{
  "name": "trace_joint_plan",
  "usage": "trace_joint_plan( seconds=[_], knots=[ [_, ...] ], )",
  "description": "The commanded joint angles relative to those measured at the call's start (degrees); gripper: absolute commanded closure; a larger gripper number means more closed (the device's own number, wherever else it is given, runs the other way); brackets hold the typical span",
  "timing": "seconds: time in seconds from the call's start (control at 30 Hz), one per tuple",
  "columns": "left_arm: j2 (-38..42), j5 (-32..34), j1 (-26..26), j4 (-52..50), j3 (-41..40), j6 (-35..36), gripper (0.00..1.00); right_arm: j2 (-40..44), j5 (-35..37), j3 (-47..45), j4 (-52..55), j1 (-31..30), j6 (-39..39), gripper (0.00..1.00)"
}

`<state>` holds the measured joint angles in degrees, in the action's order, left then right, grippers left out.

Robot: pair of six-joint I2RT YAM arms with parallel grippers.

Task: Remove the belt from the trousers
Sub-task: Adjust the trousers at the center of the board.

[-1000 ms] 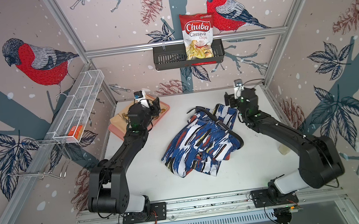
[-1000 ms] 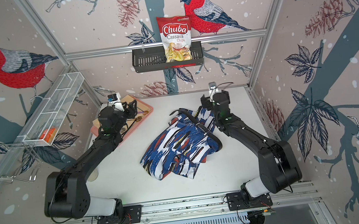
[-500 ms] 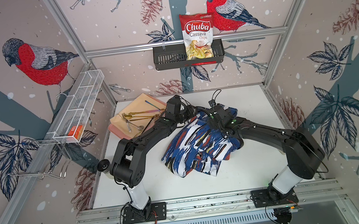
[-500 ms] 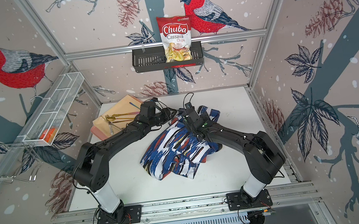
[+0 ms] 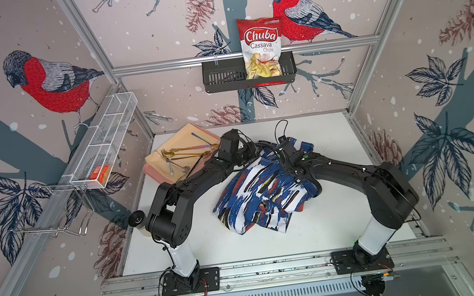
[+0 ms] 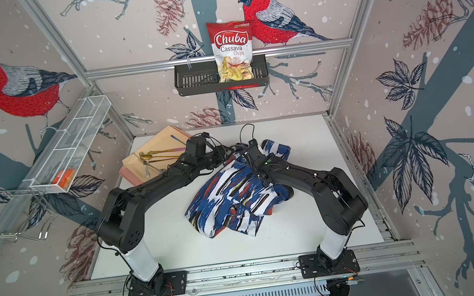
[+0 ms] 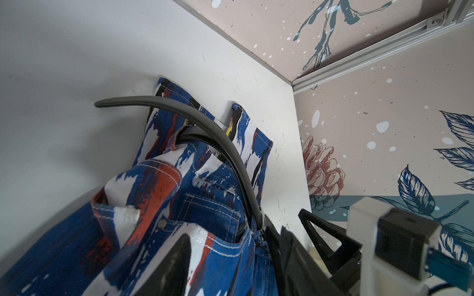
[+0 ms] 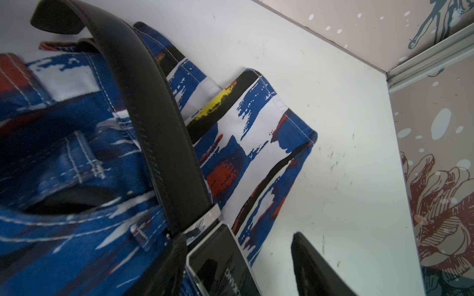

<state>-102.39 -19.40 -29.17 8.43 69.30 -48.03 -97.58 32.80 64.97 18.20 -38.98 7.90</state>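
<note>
The trousers [image 5: 265, 191], blue, white and black with red patches, lie crumpled mid-table in both top views. The belt [image 7: 205, 123] is a black strap that arcs free above the waistband and runs through a loop. Its glossy buckle [image 8: 218, 264] has a silvery rim. My left gripper [image 5: 256, 152] reaches in from the left, and its jaws [image 7: 230, 266] are part open at the bunched waistband fabric. My right gripper [image 5: 276, 147] sits at the waistband with its jaws [image 8: 243, 264] open around the buckle. One finger [image 8: 174, 264] touches the strap end. The other finger [image 8: 313, 261] stands off over bare table.
At the back left lies a pink tray [image 5: 157, 176] holding a beige cloth and several pieces of cutlery. A small dark round object [image 5: 136, 219] rests at the table's left edge. A wire shelf [image 5: 107, 139] and a black basket with a chips bag [image 5: 261, 48] hang on the walls.
Both arms swung from the back corners in to the trousers' waistband. The right jaws have narrowed around the buckle, and the left jaws have barely narrowed.
</note>
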Motion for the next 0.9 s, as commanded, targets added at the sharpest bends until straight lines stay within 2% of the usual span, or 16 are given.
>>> trace_joint_plan(
  seconds=[0.0, 0.1, 0.3, 0.4, 0.47, 0.6, 0.7, 0.8, 0.87],
  knots=[
    [-0.2, -0.5, 0.3, 1.6, 0.1, -0.2, 0.42, -1.0, -1.5, 0.6, 1.9, 1.1, 1.0, 0.34],
    [-1.1, -1.0, 0.3, 2.3, 0.4, -0.9, 0.42, -2.8, -3.9, 1.9, 3.8, 2.8, 1.2, 0.35],
    [-2.4, -1.1, 0.6, 2.5, 2.2, -0.8, 0.42, -3.6, -4.9, 3.2, 7.6, 2.3, 0.4, 0.28],
    [-3.6, -1.2, 0.5, 3.0, 2.9, -1.3, 0.42, -2.8, -9.5, 3.3, 8.3, 2.3, 1.7, 0.26],
    [-4.2, -1.6, 0.6, 3.8, 3.0, -2.1, 0.42, -2.3, -12.5, 4.0, 9.5, 2.2, 3.1, 0.20],
    [-4.7, -1.8, 0.5, 4.9, 2.7, -2.9, 0.42, -0.8, -14.5, 3.5, 10.4, 1.5, 4.1, 0.18],
    [-4.7, -1.5, 0.5, 4.8, 2.5, -2.9, 0.42, -1.4, -15.2, 3.4, 12.1, 1.3, 4.0, 0.19],
    [-4.5, -1.3, 0.4, 5.4, 1.7, -3.2, 0.42, -3.2, -11.7, 3.4, 13.9, 1.2, 3.7, 0.22],
    [-4.5, -1.2, 0.5, 5.9, 1.2, -3.5, 0.42, -4.9, -8.6, 3.8, 15.0, 1.3, 3.4, 0.28]
  ],
)
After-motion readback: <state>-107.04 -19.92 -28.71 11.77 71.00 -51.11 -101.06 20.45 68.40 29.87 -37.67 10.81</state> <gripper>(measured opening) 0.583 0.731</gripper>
